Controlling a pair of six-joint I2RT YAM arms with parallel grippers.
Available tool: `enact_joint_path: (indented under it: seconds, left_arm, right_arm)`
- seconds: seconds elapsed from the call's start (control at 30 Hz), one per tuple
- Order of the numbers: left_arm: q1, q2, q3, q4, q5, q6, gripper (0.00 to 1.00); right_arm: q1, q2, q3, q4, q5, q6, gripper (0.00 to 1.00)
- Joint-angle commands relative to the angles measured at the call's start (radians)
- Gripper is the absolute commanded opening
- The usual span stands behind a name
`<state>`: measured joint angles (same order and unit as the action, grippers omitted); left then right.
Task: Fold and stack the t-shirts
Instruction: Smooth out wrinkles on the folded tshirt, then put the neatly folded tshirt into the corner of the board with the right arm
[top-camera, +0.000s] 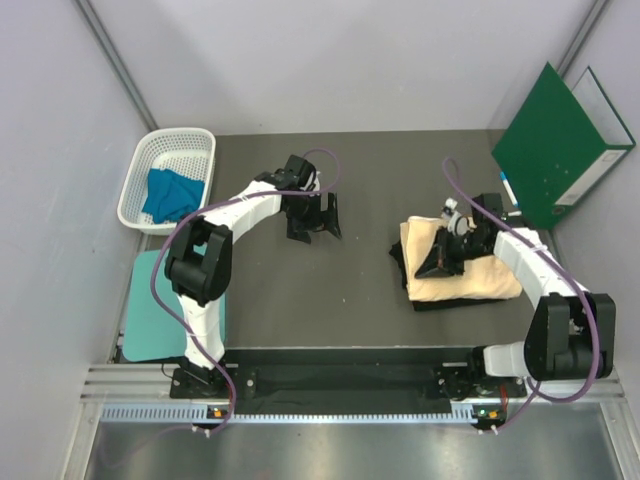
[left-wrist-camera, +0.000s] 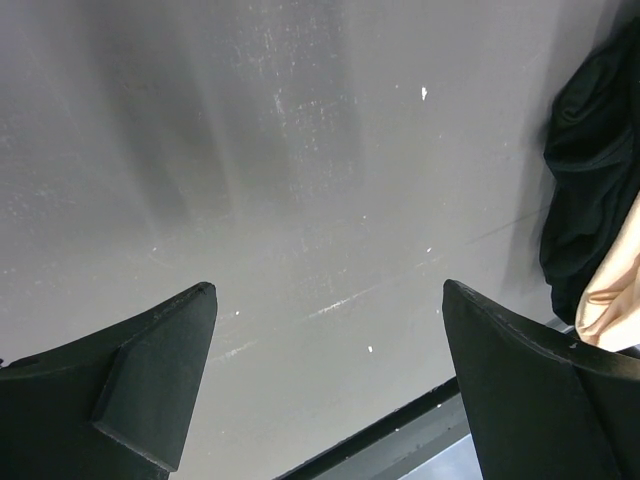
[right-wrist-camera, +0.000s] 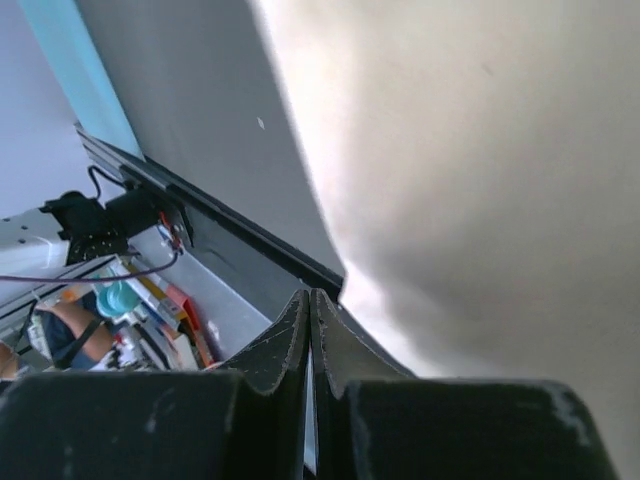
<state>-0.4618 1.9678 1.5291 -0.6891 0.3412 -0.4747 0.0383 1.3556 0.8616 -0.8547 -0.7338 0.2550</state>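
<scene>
Three t-shirts are counted: one peach t-shirt (top-camera: 490, 275), one dark t-shirt (top-camera: 398, 258) and one blue t-shirt (top-camera: 170, 195). One white basket (top-camera: 181, 135) is recorded. One green folder (top-camera: 555, 140) is recorded. One teal mat (top-camera: 150, 310) is recorded. Two robot arms are counted, a left arm (top-camera: 240, 215) and a right arm (top-camera: 540, 265). One gripper is fitted to each, giving two: a left gripper (top-camera: 312, 232) and a right gripper (top-camera: 445, 265). Two purple cables are noted, a left cable (top-camera: 157, 290) and a right cable (top-camera: 450, 180).
</scene>
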Motion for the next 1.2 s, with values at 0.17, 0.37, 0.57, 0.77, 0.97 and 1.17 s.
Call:
enact_joint_path:
  seconds: [0.17, 0.37, 0.57, 0.77, 0.97, 1.17]
  left_arm:
    - [0.0, 0.011, 0.055, -0.016, -0.016, 0.027, 0.99]
    - [0.02, 0.002, 0.06, -0.03, -0.036, 0.031, 0.99]
    - [0.054, -0.021, 0.052, -0.046, -0.05, 0.039, 0.99]
    - [0.08, -0.044, 0.023, -0.046, -0.056, 0.042, 0.99]
    - [0.092, -0.06, 0.003, -0.043, -0.062, 0.041, 0.99]
    - [0.092, -0.055, -0.003, -0.027, -0.051, 0.03, 0.99]
  right_arm:
    - [0.181, 0.057, 0.163, 0.083, 0.121, 0.053, 0.0]
    - [0.357, 0.304, 0.405, 0.037, 0.35, 0.032, 0.0]
    - [0.437, 0.549, 0.661, -0.059, 0.52, -0.014, 0.0]
    - [0.443, 0.752, 0.795, -0.161, 0.663, -0.053, 0.0]
    - [0.439, 0.761, 0.709, -0.149, 0.764, -0.06, 0.0]
    - [0.416, 0.705, 0.596, -0.15, 0.849, -0.019, 0.0]
